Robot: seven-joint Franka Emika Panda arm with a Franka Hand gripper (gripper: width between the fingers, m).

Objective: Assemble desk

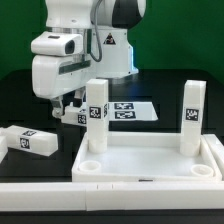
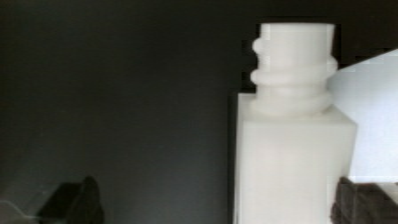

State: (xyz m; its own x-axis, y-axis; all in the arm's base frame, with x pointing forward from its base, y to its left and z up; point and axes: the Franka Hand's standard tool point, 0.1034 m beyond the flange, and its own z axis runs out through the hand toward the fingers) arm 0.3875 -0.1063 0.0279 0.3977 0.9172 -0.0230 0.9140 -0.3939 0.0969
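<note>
The white desk top lies at the front, a rimmed tray with round corner sockets. Two tagged legs stand upright in its far corners, one on the exterior view's left and one on the right. Another leg lies on the black table to the left. My gripper hangs low behind the left upright leg. In the wrist view, a further white leg with a grooved peg end lies between my fingers. My gripper is open. One dark finger is well clear of the leg; the other is close beside it.
The marker board lies flat on the table behind the tray, and its white edge shows in the wrist view. The white robot base with a blue light stands at the back. The table is black.
</note>
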